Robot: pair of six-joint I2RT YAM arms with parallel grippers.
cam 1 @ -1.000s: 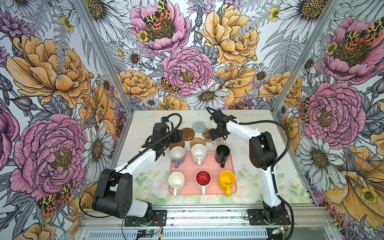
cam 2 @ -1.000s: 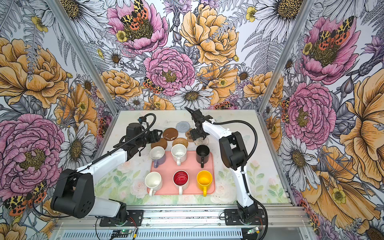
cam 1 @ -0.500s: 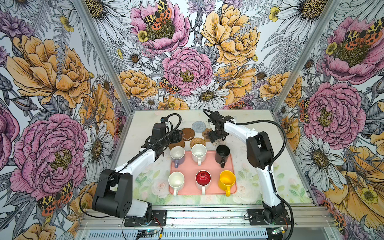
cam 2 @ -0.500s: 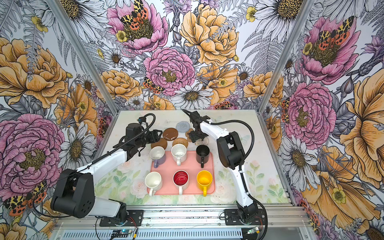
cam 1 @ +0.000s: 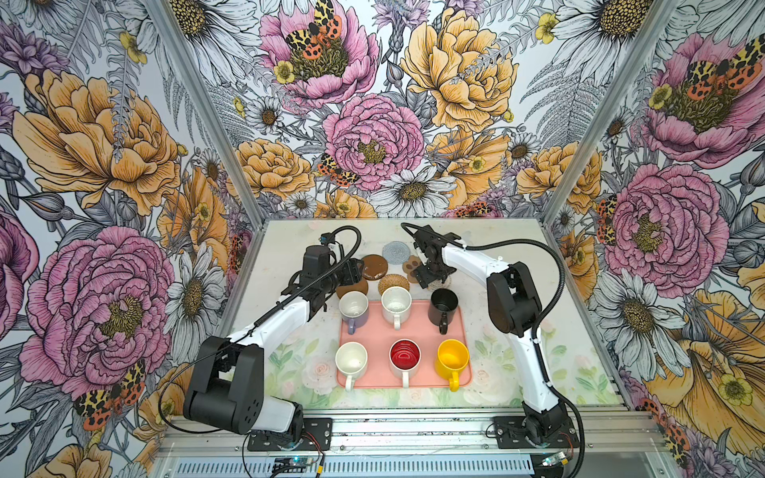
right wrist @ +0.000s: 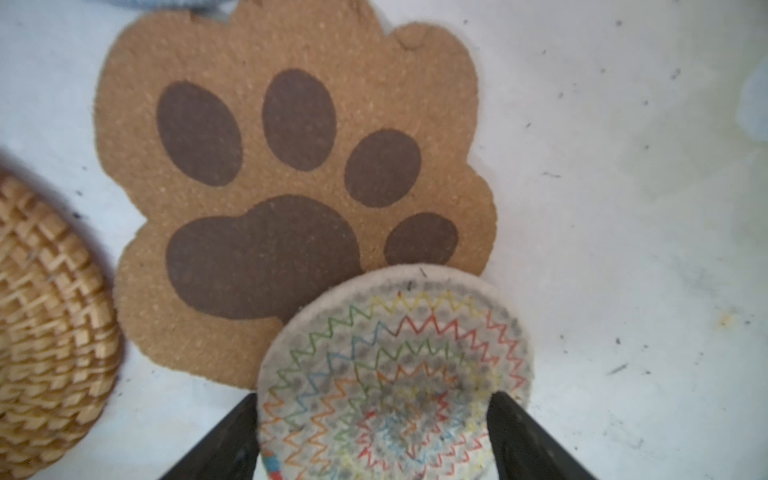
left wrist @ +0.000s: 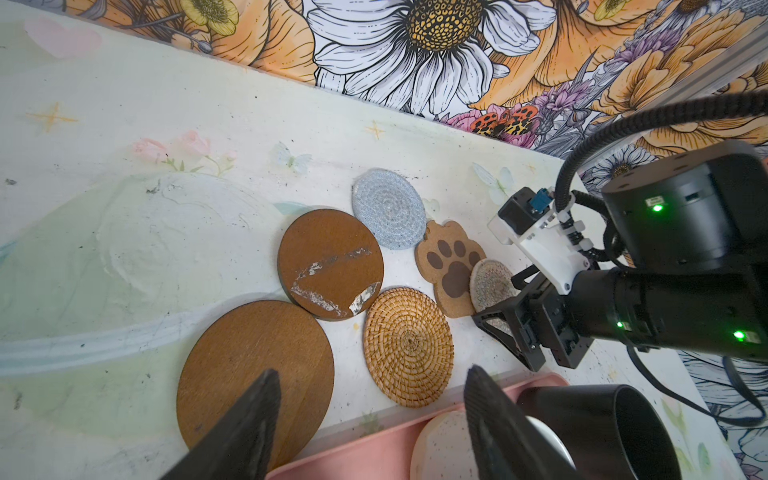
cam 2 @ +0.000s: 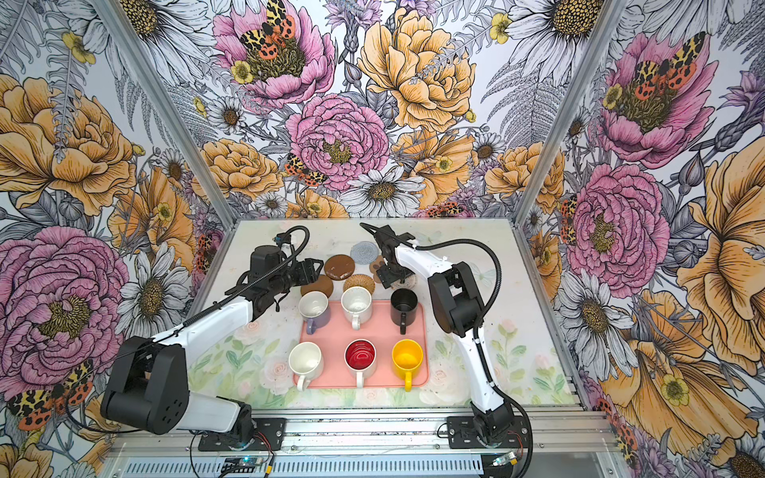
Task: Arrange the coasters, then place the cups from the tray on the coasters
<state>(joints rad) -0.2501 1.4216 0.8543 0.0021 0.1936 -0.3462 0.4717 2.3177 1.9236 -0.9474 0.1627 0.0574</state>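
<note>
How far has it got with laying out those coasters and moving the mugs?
Nothing looks finished. All six mugs sit on the tray. The coasters lie bunched beyond it; the pale woven coaster overlaps the paw coaster. In hand: the right tool, open, straddles that woven coaster; the left tool, open, hovers by a brown disc. Left: spreading the coasters, then moving every mug.
</note>
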